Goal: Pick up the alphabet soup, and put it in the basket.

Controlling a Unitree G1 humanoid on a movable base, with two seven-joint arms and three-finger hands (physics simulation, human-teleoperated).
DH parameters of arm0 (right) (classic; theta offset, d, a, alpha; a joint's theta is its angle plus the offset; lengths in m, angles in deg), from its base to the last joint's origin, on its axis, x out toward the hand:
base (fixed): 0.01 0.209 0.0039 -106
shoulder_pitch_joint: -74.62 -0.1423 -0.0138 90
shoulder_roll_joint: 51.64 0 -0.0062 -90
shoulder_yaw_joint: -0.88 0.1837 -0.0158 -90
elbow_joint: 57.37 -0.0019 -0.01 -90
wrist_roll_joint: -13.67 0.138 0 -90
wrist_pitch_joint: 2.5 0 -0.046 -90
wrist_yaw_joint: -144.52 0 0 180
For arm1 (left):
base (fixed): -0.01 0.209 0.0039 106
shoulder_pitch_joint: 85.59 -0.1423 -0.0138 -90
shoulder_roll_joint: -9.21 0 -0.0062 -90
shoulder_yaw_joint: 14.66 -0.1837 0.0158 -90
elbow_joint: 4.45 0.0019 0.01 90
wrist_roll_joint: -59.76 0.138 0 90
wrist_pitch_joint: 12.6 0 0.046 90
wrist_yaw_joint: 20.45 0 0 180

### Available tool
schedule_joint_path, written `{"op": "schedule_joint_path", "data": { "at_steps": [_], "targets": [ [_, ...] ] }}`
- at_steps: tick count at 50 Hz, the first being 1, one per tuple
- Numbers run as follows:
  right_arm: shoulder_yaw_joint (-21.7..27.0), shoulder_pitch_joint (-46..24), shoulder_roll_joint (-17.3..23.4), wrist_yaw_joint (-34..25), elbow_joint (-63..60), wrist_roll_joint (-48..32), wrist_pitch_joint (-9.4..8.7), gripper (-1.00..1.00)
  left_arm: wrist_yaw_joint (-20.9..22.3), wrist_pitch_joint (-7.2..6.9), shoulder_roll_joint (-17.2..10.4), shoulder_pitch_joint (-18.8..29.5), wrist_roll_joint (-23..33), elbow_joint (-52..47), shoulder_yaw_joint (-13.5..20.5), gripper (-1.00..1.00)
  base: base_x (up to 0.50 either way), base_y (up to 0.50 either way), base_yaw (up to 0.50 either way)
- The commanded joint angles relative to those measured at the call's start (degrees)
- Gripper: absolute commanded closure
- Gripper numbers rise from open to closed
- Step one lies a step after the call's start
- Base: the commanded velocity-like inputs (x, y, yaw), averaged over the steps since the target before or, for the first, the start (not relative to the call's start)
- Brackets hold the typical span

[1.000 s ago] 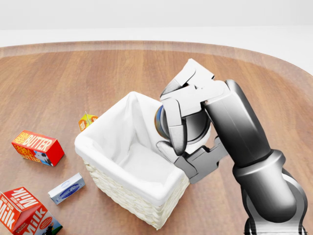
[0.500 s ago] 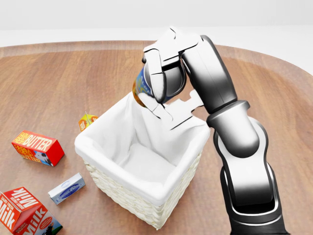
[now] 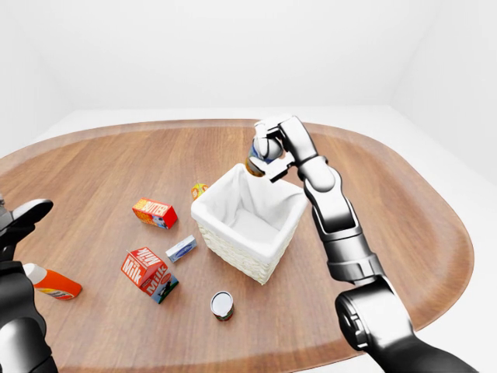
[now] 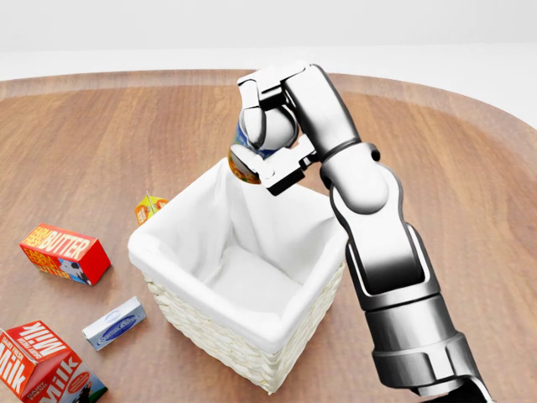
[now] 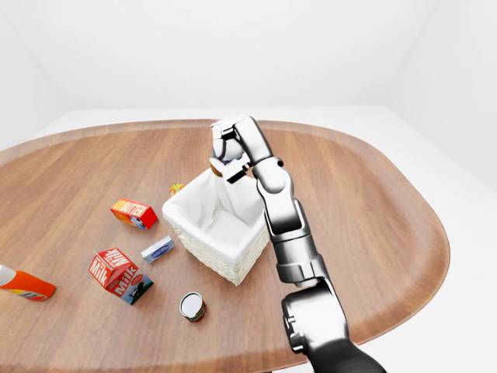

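Observation:
My right hand (image 4: pixel 267 138) is shut on the alphabet soup can (image 4: pixel 244 161), a blue and orange can held tilted just above the top edge of the basket (image 4: pixel 210 327). The basket is white wicker with a white cloth lining and sits in the middle of the wooden table. In the left-eye view the can (image 3: pixel 255 158) hangs over the basket's upper rim (image 3: pixel 245 260). My left hand (image 3: pixel 23 217) is open at the left edge of the left-eye view, far from the basket.
Left of the basket lie a butter box (image 4: pixel 65 253), a small blue-white box (image 4: pixel 114 322), a milk carton (image 4: pixel 46 365) and a small orange carton (image 4: pixel 149 207). A can (image 3: pixel 222 305) stands below the basket, and an orange bottle (image 3: pixel 48 283) lies at the left.
My right hand has carried the soup can up from the basket's right side and leftward, to above the basket's top edge. The arm has stretched out further.

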Motion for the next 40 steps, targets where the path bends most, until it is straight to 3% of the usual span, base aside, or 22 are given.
{"op": "schedule_joint_path", "data": {
  "at_steps": [1, 15, 40],
  "targets": [
    [0.3, -6.6, -0.6, 4.2, 13.8, 0.0, 0.00, 1.00, -0.4, 0.00, -0.4, 0.3, -0.8, 0.7, -0.2, -1.00, 0.00, 0.00, 0.00],
    [2.0, -12.8, -0.7, 9.9, 39.3, 3.1, 0.00, 1.00, -2.4, 0.00, -1.4, 1.5, -0.1, 4.2, -0.7, -1.00, 0.00, 0.00, 0.00],
    [0.9, -13.7, -3.1, 10.7, 44.9, 1.9, 0.00, 1.00, -2.7, 0.00, -1.4, 1.1, -0.3, 3.1, -0.4, -1.00, 0.00, 0.00, 0.00]
  ]
}}
